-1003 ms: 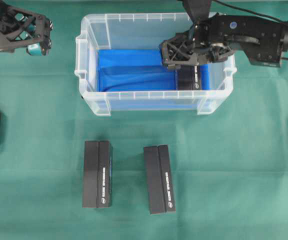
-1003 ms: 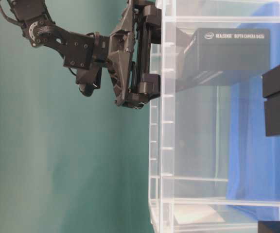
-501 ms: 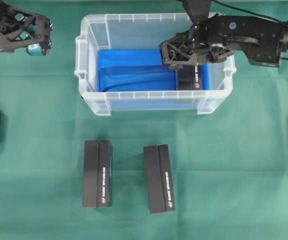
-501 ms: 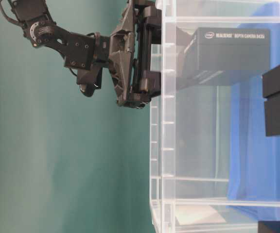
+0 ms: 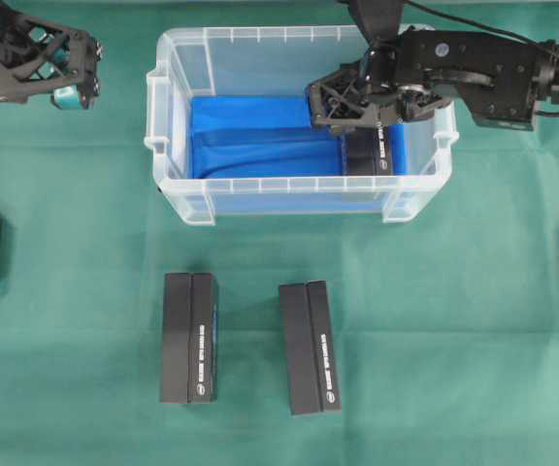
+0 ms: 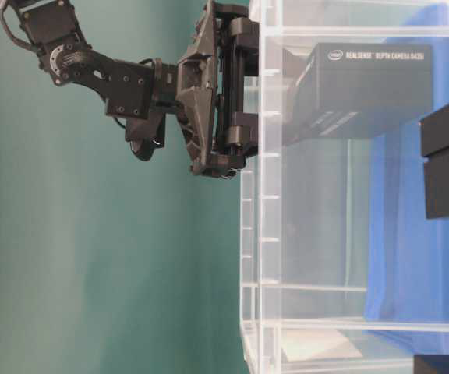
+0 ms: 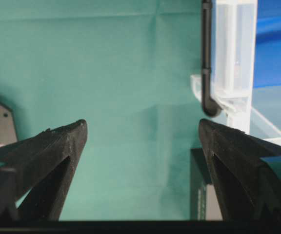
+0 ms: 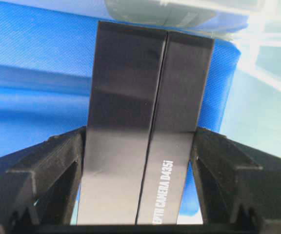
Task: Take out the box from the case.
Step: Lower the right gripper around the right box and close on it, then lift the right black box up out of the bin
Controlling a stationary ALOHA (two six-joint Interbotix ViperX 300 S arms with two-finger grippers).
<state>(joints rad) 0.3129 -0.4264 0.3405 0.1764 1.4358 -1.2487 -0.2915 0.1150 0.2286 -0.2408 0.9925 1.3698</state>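
Note:
The case, a clear plastic tub lined with a blue sheet, stands on the green cloth. Inside it, at the right end, lies a black box with white lettering. My right gripper reaches down into the case and is shut on the box. Its fingers press on both long sides. From table level the box shows through the case wall. My left gripper hangs open over the cloth, left of the case, with nothing between its fingertips.
Two more black boxes lie side by side on the cloth in front of the case. A corner of the case and its black handle show in the left wrist view. Arm bases sit at the left and right table edges.
My right gripper's jaws have narrowed from wide open until they press on the box's sides. The box has hardly moved. The left arm has stayed still.

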